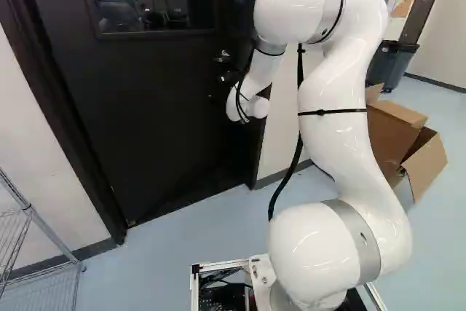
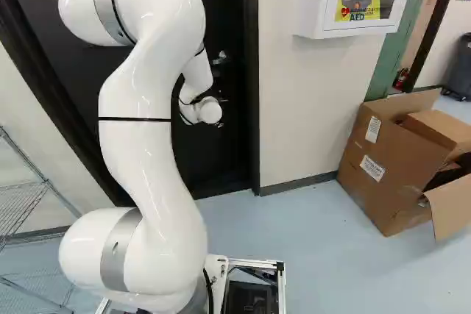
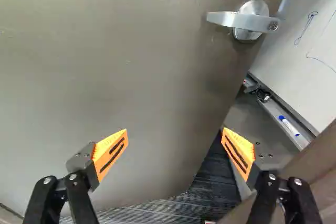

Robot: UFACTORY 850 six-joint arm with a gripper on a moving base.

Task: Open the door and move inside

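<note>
The dark door (image 1: 160, 114), with a window in its upper part, stands ahead of the arm. In the wrist view the door (image 3: 131, 72) is ajar, a gap showing past its free edge. Its silver lever handle (image 3: 247, 20) lies ahead of the gripper, beyond the fingertips and clear of them. My gripper (image 3: 175, 139) is open with nothing held; one orange pad (image 3: 111, 153) is over the door's face, the other (image 3: 239, 153) over the gap. Against the dark door, the fingers cannot be made out in the base views.
Through the gap show a whiteboard (image 3: 310, 40), its marker tray (image 3: 283, 121) and dark ribbed flooring (image 3: 210, 184). The door frame (image 2: 251, 93) stands right of the door. Beyond are cardboard boxes (image 2: 390, 163) and a white wall cabinet (image 2: 316, 5). A wire rack (image 1: 44, 231) stands left.
</note>
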